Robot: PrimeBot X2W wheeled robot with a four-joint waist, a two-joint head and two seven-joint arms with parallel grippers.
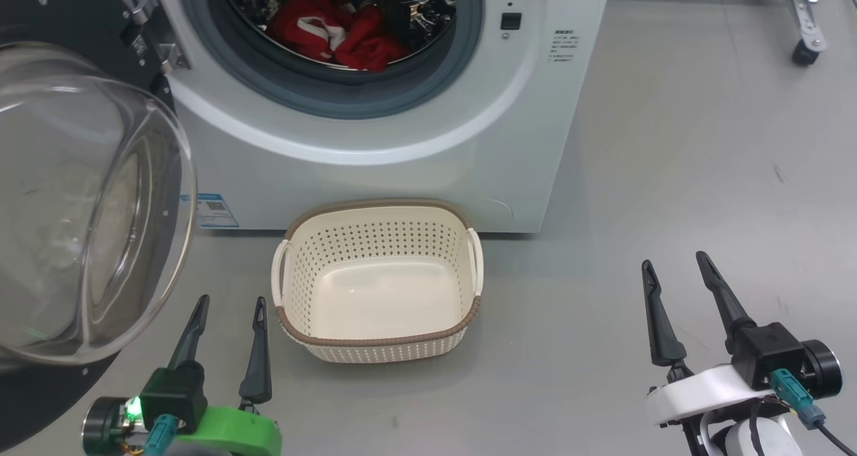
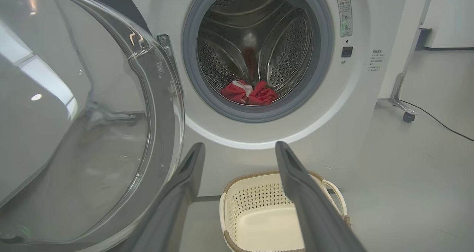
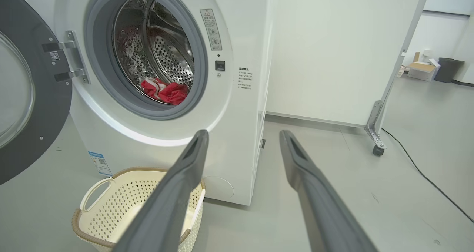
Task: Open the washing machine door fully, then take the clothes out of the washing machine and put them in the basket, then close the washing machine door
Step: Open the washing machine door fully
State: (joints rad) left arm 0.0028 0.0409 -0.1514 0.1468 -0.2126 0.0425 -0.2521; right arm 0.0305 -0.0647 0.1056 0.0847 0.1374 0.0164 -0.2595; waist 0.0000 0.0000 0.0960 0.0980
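The white washing machine (image 1: 375,134) stands ahead with its round black door (image 1: 80,201) swung wide open to the left, glass bowl bulging toward me. Red clothes (image 1: 335,34) with white trim lie at the bottom of the steel drum, also seen as clothes (image 2: 249,93) and clothes (image 3: 164,91). The cream basket (image 1: 378,339) sits on the floor in front of the machine, with nothing in it. My left gripper (image 1: 229,305) is open just left of the basket, below the door's glass. My right gripper (image 1: 675,260) is open, well right of the basket.
Grey floor spreads to the right of the machine. A white partition on a metal foot with a caster (image 3: 377,150) stands behind, with a black cable (image 3: 426,178) trailing across the floor. A blue label (image 1: 215,209) marks the machine's lower left corner.
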